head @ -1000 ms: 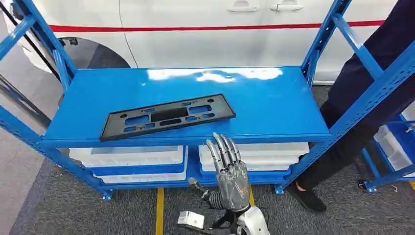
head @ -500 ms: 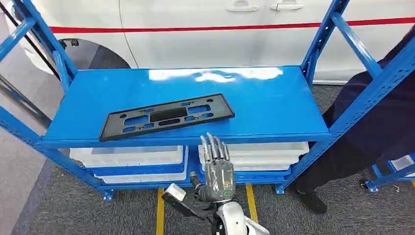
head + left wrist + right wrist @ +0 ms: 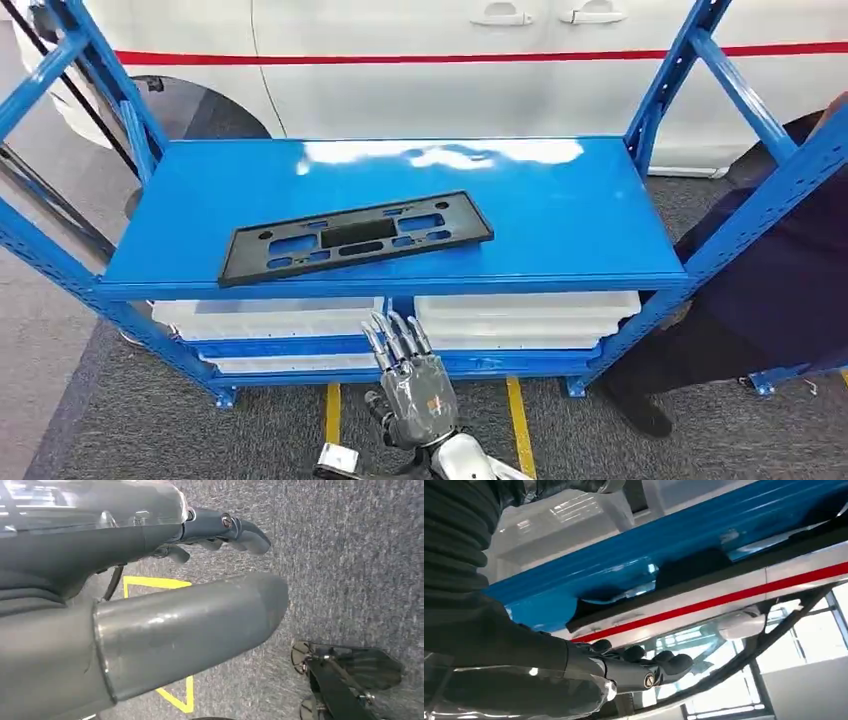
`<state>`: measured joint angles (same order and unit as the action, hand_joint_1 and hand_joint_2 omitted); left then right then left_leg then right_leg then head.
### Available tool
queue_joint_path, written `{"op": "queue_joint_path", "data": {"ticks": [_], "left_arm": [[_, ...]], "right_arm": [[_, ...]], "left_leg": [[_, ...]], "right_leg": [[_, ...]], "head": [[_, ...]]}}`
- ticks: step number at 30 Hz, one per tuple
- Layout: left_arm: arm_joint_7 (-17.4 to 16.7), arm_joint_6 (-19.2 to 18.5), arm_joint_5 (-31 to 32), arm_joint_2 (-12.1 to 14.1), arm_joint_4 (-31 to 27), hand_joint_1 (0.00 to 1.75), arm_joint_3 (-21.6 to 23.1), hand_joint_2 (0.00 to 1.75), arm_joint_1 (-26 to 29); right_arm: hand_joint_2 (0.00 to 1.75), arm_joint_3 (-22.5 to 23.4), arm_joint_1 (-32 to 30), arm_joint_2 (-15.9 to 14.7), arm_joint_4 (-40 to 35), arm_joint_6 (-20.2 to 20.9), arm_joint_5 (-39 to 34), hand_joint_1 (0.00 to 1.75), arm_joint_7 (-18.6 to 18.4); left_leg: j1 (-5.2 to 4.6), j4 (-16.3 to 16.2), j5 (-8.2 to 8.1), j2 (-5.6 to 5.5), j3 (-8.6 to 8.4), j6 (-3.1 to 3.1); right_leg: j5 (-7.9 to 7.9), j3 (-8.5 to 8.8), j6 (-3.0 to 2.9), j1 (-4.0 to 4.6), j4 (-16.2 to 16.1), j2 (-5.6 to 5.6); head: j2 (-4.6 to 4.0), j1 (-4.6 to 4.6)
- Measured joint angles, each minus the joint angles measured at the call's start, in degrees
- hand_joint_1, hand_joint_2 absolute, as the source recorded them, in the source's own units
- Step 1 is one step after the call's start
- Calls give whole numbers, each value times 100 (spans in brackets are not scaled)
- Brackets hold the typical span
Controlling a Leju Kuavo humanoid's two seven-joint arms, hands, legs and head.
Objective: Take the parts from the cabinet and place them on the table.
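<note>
A flat black plastic part [image 3: 355, 237] with several cut-outs lies on the top board of the blue cabinet rack [image 3: 560, 220], toward its front left. My right hand [image 3: 410, 385] is raised in front of and below the board's front edge, fingers stretched up and apart, holding nothing. It is well short of the part. The right wrist view looks along that hand [image 3: 634, 672] at the blue rack's edge [image 3: 674, 540]. My left hand [image 3: 190, 630] hangs over the grey carpet with nothing in it.
White bins [image 3: 520, 318] sit on the rack's lower level. A person in dark clothes [image 3: 770, 300] stands at the rack's right end. A white car with a red stripe [image 3: 400, 60] is behind. Yellow lines [image 3: 518, 425] mark the carpet.
My right hand has dropped lower and drifted left, away from the board's front edge. The view has shifted slightly. The person at the right has moved.
</note>
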<state>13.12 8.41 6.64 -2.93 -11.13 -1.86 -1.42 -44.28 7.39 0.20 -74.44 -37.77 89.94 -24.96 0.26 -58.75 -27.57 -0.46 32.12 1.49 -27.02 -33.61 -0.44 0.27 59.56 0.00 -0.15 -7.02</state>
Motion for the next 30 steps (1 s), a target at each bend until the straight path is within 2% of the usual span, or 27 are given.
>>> {"op": "queue_joint_path", "data": {"ticks": [2, 3, 4, 5, 7, 8, 9, 10, 11, 12, 13, 14, 15, 17, 19, 20, 21, 23, 24, 25, 26, 28, 29, 30], "left_arm": [[-4, 0, 0, 2, 0, 0, 0, 0, 0], [-7, 0, 0, 4, 0, 0, 0, 0, -7], [-9, 0, -2, 18, 0, 0, -2, 0, -6], [-11, -2, 0, 15, 0, 0, -2, 0, -6], [-13, -4, 0, 13, 0, 0, -2, 0, -7], [-15, -4, 0, 13, 0, 0, -2, 0, -3], [-24, -7, 7, 13, 0, 0, -2, 0, 5], [-33, -9, 9, 13, 2, 0, -2, 0, 16], [-33, -9, 20, 17, 2, 0, -2, 0, 18], [-33, -9, 24, 17, 2, 0, -2, 0, 11], [-33, -9, 26, 17, 2, 0, -4, 0, 5], [-33, -11, 31, 17, 2, 0, -4, 0, 0], [-33, -11, 31, 17, 2, 0, -4, 0, -5], [-35, -11, 31, 17, 2, 0, -4, 0, -3], [-39, -11, 33, 13, 4, 0, -7, 0, 10], [-39, -11, 33, 13, 4, 0, -7, 0, 6], [-39, -11, 35, 15, 4, 0, -7, 0, 1], [-42, -11, 33, 22, 4, 0, -13, 0, 4], [-48, -11, 33, 22, 4, 0, -15, 0, 4], [-64, -11, 33, 22, 4, 0, -17, 0, 4], [-79, -11, 35, 22, 4, 0, -17, 0, 6], [-94, -13, 44, 20, 4, 0, -17, 0, 13], [-98, -13, 57, 20, 4, 0, -17, 0, 13], [-98, -13, 57, 20, 4, 0, -17, 0, 4]], "right_arm": [[175, 80, -43, 28, 2, 0, 0, 0, 20], [175, 107, -54, 39, 2, 0, 0, 0, 33], [175, 135, -72, 63, 4, 0, 0, 0, 72], [175, 164, -77, 81, 4, 0, 2, 0, 143], [175, 245, -120, 127, 4, 0, 2, 0, 359], [175, 317, -154, 142, 2, 0, 2, 0, 517], [175, 394, -191, 173, 2, 0, 2, 0, 689], [175, 470, -225, 199, -2, 0, 2, 0, 831], [175, 557, -252, 238, -13, 0, 2, 0, 972], [175, 647, -272, 284, -30, 0, 2, 0, 1090], [175, 734, -287, 332, -55, 0, 2, 0, 1170], [175, 813, -301, 376, -83, 0, 2, 0, 1217], [175, 868, -316, 400, -101, -2, 2, 0, 1233], [175, 964, -345, 450, -122, -2, 2, 0, 1261], [175, 1060, -379, 476, -157, -2, 2, 0, 1294], [175, 1091, -396, 483, -184, -2, 2, 0, 1316], [175, 1126, -412, 492, -203, -2, 0, 0, 1362], [175, 1224, -467, 524, -205, -2, -24, 0, 1525], [175, 1274, -499, 540, -205, -2, -39, 0, 1604], [175, 1327, -535, 557, -205, -2, -39, 0, 1679], [175, 1372, -556, 573, -208, -2, -42, 0, 1742], [175, 1447, -588, 605, -210, -2, -39, 0, 1838], [175, 1491, -605, 616, -214, -2, -37, 0, 1871], [175, 1517, -624, 640, -221, -2, -35, 0, 1899]], "left_leg": [[18, 29, 7, 14, -17, -72], [-23, 37, -2, 16, -44, -116], [7, -34, -73, 12, -28, -133], [3, -255, -241, 17, 70, -150], [47, -1119, -657, 16, 492, -211], [60, -1508, -781, 17, 694, -241], [73, -1664, -757, 18, 783, -266], [91, -1542, -604, 18, 742, -282], [105, -1196, -365, 20, 592, -289], [112, -670, -75, 23, 348, -291], [119, -162, 135, 30, 108, -284], [71, -29, 4, 25, 31, -265], [74, -25, 38, 12, 46, -196], [52, -26, 34, 10, 57, -150], [103, 50, 89, 28, 28, -51], [100, 61, 94, 27, 24, -21], [99, 64, 94, 31, 29, 21], [89, 62, 84, 32, 34, 36], [88, 59, 80, 31, 30, 40], [88, 57, 69, 27, 15, 38], [88, 56, 57, 23, -3, 36], [88, 52, 22, 13, -57, -2], [82, 51, 2, 11, -65, -31], [42, 17, -22, 8, -50, -73]], "right_leg": [[2, -7, -9, 20, -11, 27], [31, 22, -51, -35, -86, 33], [60, 88, -63, -60, -151, 8], [63, 108, -98, -77, -174, 2], [56, 108, -127, -75, -171, -14], [51, 105, -129, -74, -168, -16], [47, 107, -126, -77, -162, -13], [38, 112, -117, -82, -153, -5], [22, 117, -102, -91, -135, 4], [-4, 125, -77, -100, -104, 9], [-37, 130, -46, -105, -66, 9], [-65, 107, -1, -62, -32, 5], [-61, 94, 21, -62, -25, 11], [-40, 106, 63, -63, -54, 9], [-106, 91, 129, -92, 4, 15], [-244, 18, 150, -92, 188, 10], [-472, -173, 169, -97, 574, 12], [-844, -607, 198, -105, 1457, 11], [-881, -755, 204, -105, 1728, 11], [-748, -750, 204, -105, 1675, 10], [-529, -623, 195, -106, 1381, 10], [-15, -149, 143, -103, 401, 6], [12, 0, 105, -93, 44, 8], [-14, 31, 97, -59, -39, 9]], "head": [[0, 4], [0, 2], [0, 4], [0, 9], [0, 11], [0, 11], [0, 11], [0, 11], [0, 11], [0, 11], [0, 11], [0, 13], [0, 4], [0, 7], [0, 11], [0, 2], [0, 7], [0, 5], [0, 7], [0, 5], [0, 5], [0, 5], [0, 5], [0, 7]]}}
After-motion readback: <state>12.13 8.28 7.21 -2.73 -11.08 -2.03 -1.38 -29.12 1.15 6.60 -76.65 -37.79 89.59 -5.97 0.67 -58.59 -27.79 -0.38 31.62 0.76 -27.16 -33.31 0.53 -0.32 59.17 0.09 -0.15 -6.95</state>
